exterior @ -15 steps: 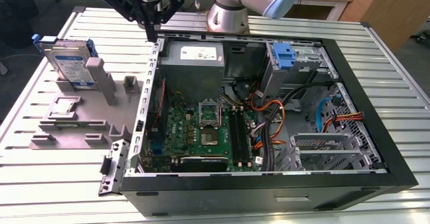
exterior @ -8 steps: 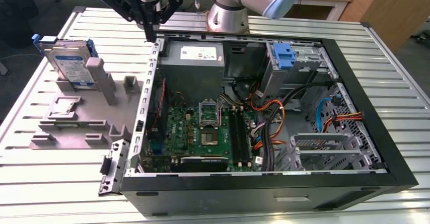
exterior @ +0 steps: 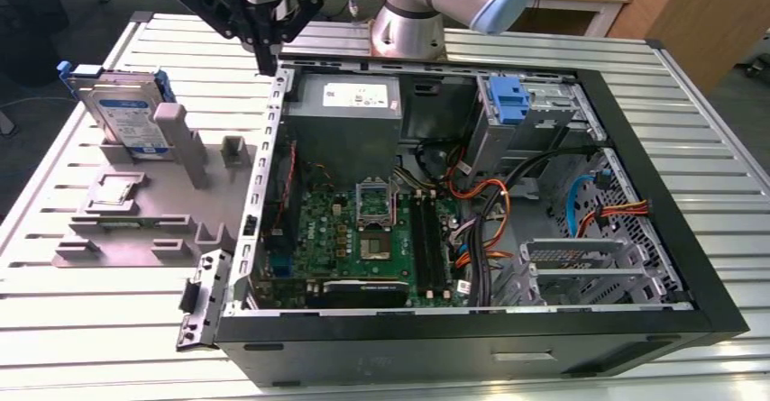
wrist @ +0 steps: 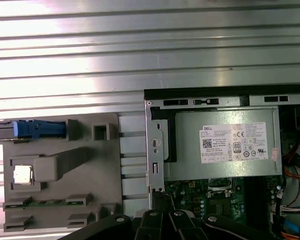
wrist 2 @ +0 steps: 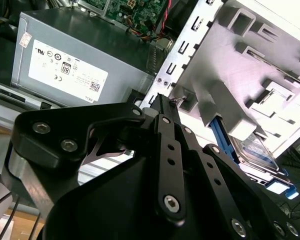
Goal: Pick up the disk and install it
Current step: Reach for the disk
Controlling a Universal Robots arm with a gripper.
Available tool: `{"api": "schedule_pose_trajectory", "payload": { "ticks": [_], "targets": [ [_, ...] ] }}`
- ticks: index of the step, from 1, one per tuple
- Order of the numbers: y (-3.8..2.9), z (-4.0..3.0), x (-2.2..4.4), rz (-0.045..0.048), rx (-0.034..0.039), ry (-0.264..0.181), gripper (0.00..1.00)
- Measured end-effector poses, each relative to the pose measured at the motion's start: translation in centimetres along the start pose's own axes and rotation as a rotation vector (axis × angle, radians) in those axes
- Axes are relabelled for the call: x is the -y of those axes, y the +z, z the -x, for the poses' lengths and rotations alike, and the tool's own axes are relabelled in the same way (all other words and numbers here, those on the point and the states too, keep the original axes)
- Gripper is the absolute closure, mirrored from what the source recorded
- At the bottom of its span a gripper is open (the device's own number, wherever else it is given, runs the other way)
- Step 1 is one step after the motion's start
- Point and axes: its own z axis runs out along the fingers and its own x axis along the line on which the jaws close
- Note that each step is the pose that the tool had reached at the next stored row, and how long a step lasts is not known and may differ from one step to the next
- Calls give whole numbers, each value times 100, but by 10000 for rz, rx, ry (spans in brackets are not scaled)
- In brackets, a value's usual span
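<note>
The disk (exterior: 121,113) stands on edge in a grey fixture (exterior: 144,221) at the exterior view's left, its white-and-blue label and blue rails showing. In the first wrist view the disk (wrist: 20,130) appears edge-on, and in the second wrist view the disk (wrist 2: 257,150) sits behind the fixture's posts. My gripper (exterior: 266,59) hangs above the computer case's back left corner, to the right of the disk and apart from it. Its fingers are shut with nothing between them; the gripper (wrist 2: 161,98) points down toward the case wall.
The open computer case (exterior: 481,320) lies on a slatted metal table (exterior: 722,149). Inside are a grey power supply (exterior: 346,104), the motherboard (exterior: 361,239), cables and an upright blue bracket (exterior: 511,99) at a drive bay. The fixture also holds a chip (wrist: 22,175) and a memory stick (wrist: 40,203).
</note>
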Motion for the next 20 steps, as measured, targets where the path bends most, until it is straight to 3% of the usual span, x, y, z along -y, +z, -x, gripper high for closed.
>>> {"api": "schedule_pose_trajectory", "payload": {
  "ticks": [20],
  "targets": [
    [6, -95, 8, -3, -35, 1, 89]
  ]
}}
